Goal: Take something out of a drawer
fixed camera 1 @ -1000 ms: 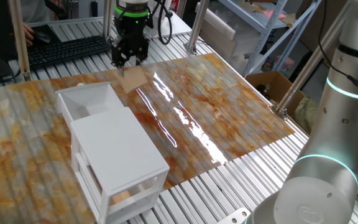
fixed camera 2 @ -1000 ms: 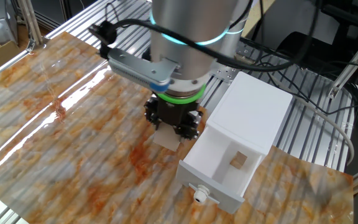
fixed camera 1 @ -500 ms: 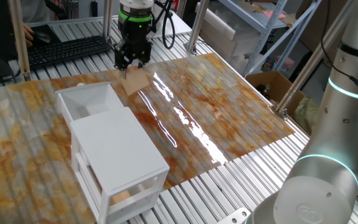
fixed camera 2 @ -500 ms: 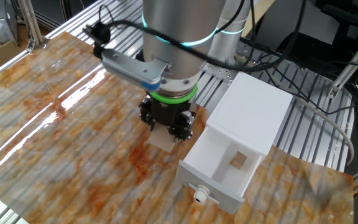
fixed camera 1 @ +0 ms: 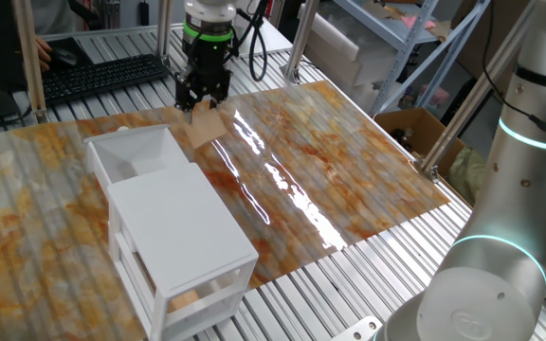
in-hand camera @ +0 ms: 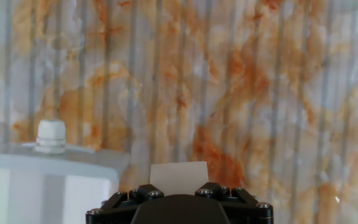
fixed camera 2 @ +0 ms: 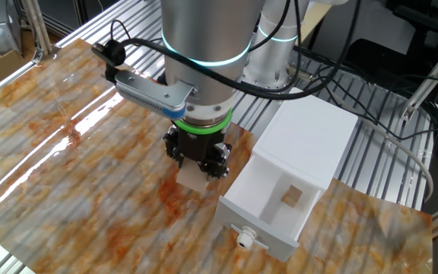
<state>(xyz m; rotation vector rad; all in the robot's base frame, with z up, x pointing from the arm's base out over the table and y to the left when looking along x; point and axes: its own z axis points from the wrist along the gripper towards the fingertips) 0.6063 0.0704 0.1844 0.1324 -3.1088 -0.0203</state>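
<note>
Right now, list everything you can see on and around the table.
wooden block: one, pale tan, held in the gripper over the mat
drawer: one, white, pulled open, knob in front
smaller block: one, tan, inside the open drawer
cabinet: one, white, on the mat
tan lump: one, behind the cabinet's frosted lower front
mat: one, marbled orange and white, covering the table
keyboard: one, black, beyond the mat
cardboard box: one, brown, off the table's edge
gripper: one, black, beside the drawer
arm: one, silver, green ring
</note>
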